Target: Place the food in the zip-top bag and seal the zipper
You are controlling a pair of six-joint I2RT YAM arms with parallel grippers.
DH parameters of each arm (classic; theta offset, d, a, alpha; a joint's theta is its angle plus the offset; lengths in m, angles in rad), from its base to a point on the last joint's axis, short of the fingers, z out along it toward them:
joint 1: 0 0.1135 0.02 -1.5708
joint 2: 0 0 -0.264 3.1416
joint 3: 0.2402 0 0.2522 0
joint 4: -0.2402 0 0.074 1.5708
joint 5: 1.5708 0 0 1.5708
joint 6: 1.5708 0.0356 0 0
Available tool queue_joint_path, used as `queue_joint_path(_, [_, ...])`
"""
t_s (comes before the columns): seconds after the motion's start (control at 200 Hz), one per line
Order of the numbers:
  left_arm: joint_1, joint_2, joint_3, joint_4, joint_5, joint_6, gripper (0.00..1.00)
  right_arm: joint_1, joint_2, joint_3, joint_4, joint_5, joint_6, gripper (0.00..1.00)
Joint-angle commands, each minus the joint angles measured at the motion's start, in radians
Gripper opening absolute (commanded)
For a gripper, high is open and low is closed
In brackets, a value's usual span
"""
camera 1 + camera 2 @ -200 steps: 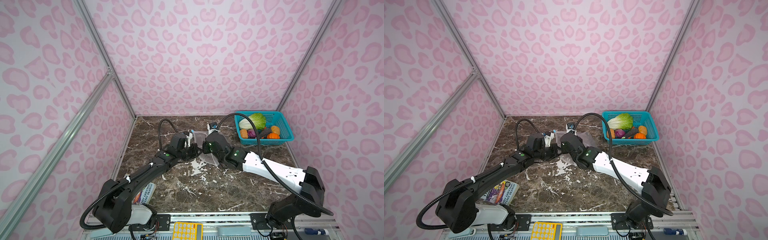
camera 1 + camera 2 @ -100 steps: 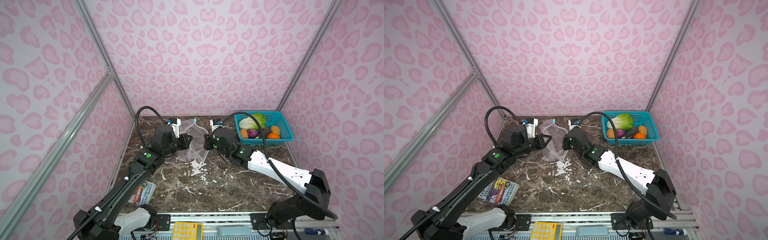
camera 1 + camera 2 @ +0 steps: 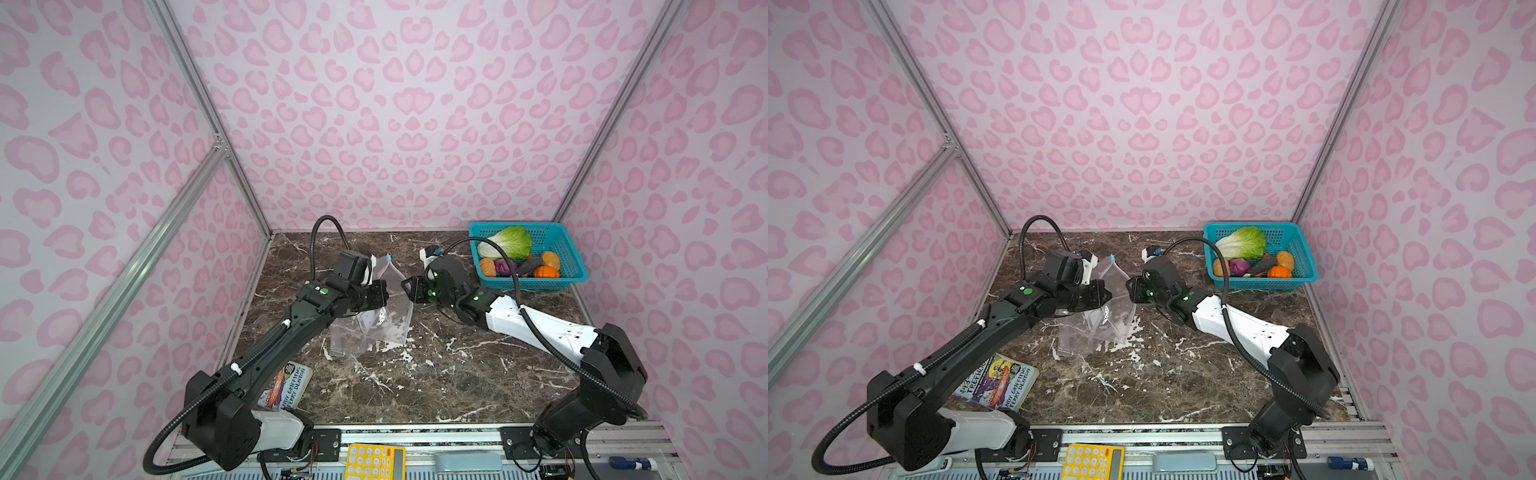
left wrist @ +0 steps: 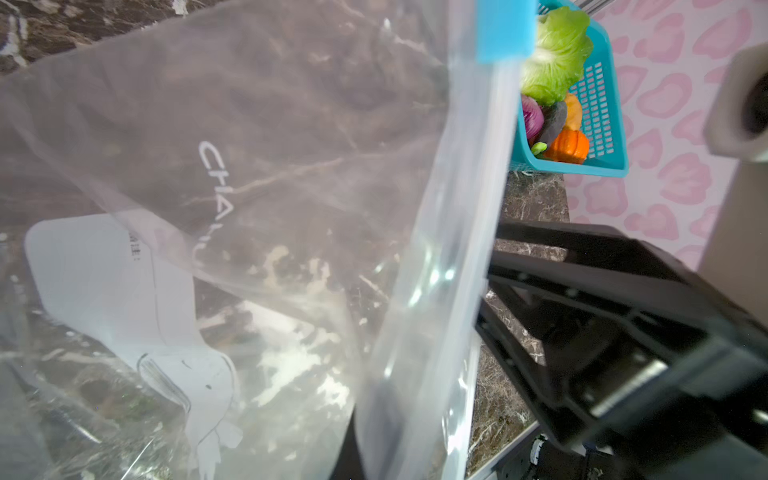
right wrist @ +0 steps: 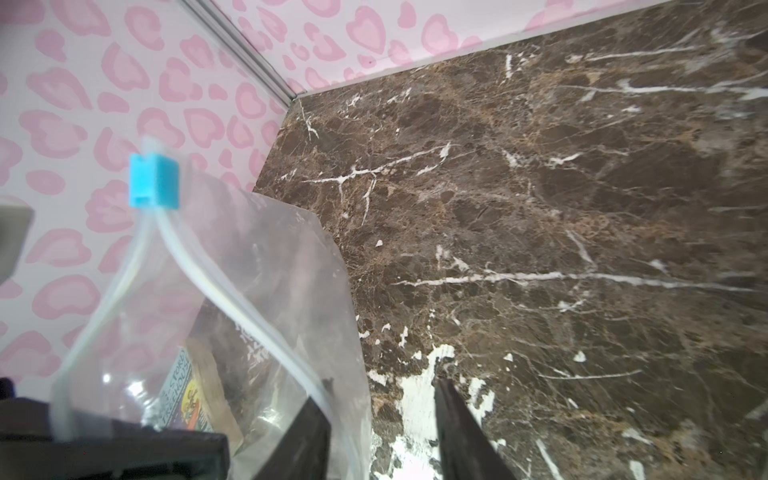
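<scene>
Looking across the brown marble table (image 3: 415, 386), I see two arms meeting near its middle. The left pincer (image 3: 384, 293) is clamped tight on one lip of the clear bag (image 3: 386, 324), holding it up with its lower end on the marble. The right pincer (image 5: 376, 392) has its jaws standing apart, one finger just beside the other lip.

The teal basket (image 3: 540, 283) sits in the far right corner, well apart from the bag, with all the food in it: the cabbage (image 3: 509, 241), the purple onion (image 3: 505, 267) and the small orange pieces.

A book (image 3: 996, 380) near the left arm's base reads "TREEHOUSE", "ANDY GRIFFITHS" and "TERRY DENTON". White letters on the bag begin "CHA"; the print on its white label (image 4: 95, 270) is too small to read.

The zipper (image 5: 232, 291) splits into two strips below the blue slider (image 5: 153, 180), so the mouth is open.

A second ago both pincers were huddled over the bag. It has since been lifted and spread, and the right jaws, closed then, have parted.
</scene>
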Motion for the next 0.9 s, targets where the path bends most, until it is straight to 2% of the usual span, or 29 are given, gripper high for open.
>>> queue_joint_path(0.0, [0.0, 0.052, 0.048, 0.0, 0.008, 0.066, 0.03, -0.004, -0.047, 0.014, -0.034, -0.004, -0.051, 0.55])
queue_joint_path(0.085, [0.004, 0.095, 0.065, 0.0, 0.038, 0.06, 0.03, -0.003, -0.085, 0.036, -0.074, -0.007, -0.087, 0.51])
queue_joint_path(0.26, [0.021, 0.136, 0.036, 0.03, 0.148, 0.029, 0.03, 0.013, -0.088, 0.045, -0.062, -0.067, -0.087, 0.26])
queue_joint_path(0.42, [0.03, 0.09, 0.001, 0.06, 0.172, 0.024, 0.03, 0.023, 0.008, 0.055, -0.019, -0.113, -0.061, 0.19])
queue_joint_path(0.545, [0.038, 0.041, -0.015, 0.071, 0.174, 0.025, 0.03, 0.017, 0.093, 0.065, 0.022, -0.138, -0.034, 0.18])
queue_joint_path(0.625, [0.041, 0.02, -0.02, 0.076, 0.178, 0.024, 0.03, 0.009, 0.154, 0.082, 0.046, -0.166, -0.021, 0.24])
queue_joint_path(0.665, [0.042, 0.012, -0.021, 0.075, 0.178, 0.024, 0.03, 0.003, 0.186, 0.094, 0.05, -0.18, -0.023, 0.36])
queue_joint_path(0.735, [0.046, -0.002, -0.023, 0.073, 0.177, 0.022, 0.03, -0.008, 0.235, 0.113, 0.037, -0.178, -0.035, 0.64])
queue_joint_path(0.77, [0.049, -0.008, -0.025, 0.072, 0.171, 0.022, 0.03, -0.014, 0.255, 0.114, 0.042, -0.187, -0.045, 0.71])
queue_joint_path(0.815, [0.053, -0.014, -0.025, 0.07, 0.163, 0.02, 0.03, -0.019, 0.281, 0.12, 0.048, -0.198, -0.056, 0.75])
queue_joint_path(0.895, [0.06, -0.026, -0.027, 0.069, 0.155, 0.018, 0.03, -0.026, 0.316, 0.135, 0.039, -0.217, -0.068, 0.77])
